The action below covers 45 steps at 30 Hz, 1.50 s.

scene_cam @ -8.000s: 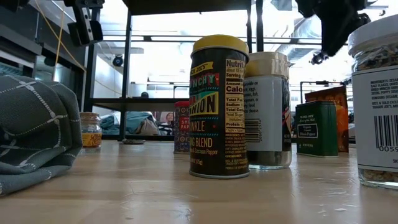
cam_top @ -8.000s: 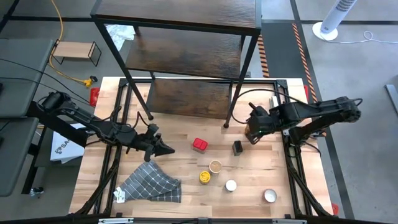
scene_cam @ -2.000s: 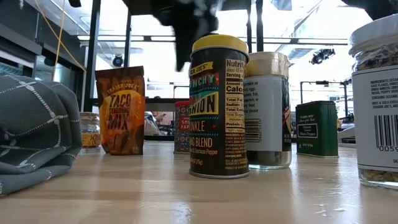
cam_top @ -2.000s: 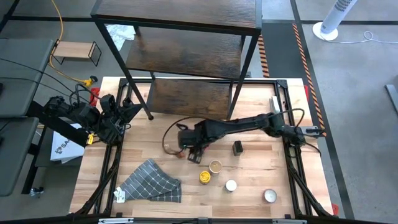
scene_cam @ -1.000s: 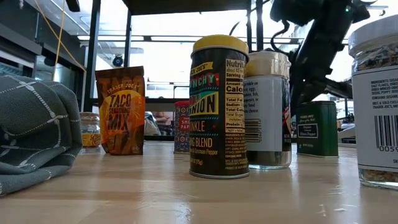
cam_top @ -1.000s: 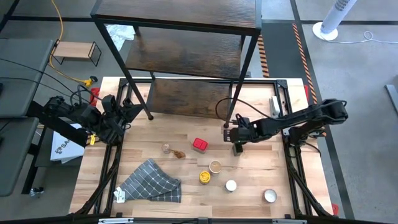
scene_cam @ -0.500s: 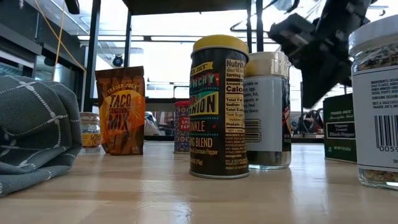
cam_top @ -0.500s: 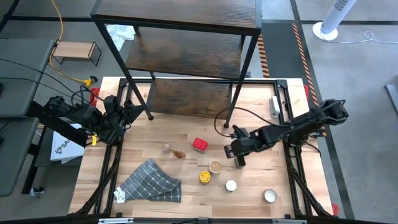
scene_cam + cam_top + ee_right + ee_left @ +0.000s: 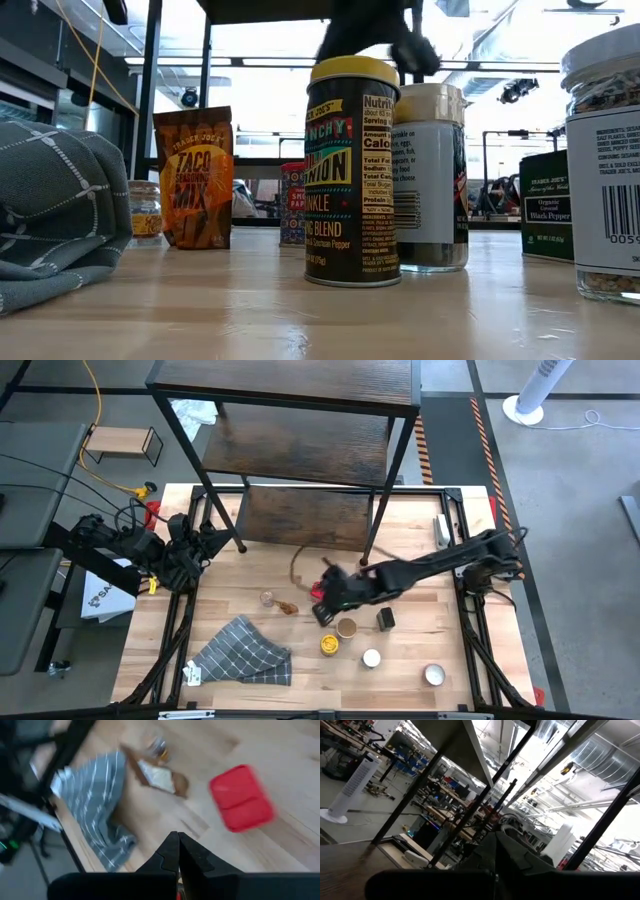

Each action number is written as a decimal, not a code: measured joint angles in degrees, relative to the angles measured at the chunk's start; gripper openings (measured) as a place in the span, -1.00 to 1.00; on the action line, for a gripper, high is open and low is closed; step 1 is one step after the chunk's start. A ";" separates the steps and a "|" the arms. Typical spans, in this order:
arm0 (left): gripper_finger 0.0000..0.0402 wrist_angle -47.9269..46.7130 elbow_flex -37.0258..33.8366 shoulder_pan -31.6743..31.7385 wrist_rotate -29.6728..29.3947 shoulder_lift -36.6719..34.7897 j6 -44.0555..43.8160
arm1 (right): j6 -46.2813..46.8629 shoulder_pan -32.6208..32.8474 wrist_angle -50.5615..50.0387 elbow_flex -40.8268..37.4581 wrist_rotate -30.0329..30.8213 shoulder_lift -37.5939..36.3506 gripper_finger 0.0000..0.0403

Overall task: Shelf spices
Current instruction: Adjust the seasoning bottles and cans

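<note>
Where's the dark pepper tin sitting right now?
In the high view the dark tin stands on the table right of centre, beside the tan-lidded jar, with the shut right gripper further to its left.

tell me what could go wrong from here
The right claw, shut and empty, is well above the crowded spices by the red tin and yellow jar; it could knock one over coming down. The taco pouch stands upright, so it may tip over.
</note>
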 joint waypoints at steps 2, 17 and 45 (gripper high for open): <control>-1.00 -0.02 0.00 0.00 -0.02 0.00 -0.05 | -3.57 0.01 -2.18 4.18 -3.04 3.93 -1.00; -1.00 -2.69 0.00 -0.01 0.08 0.00 -3.10 | -12.87 0.52 -11.70 13.02 -15.78 16.09 -1.00; -1.00 -4.47 0.00 0.00 0.15 0.28 -4.58 | -19.72 1.40 -8.42 17.83 -13.26 13.95 -1.00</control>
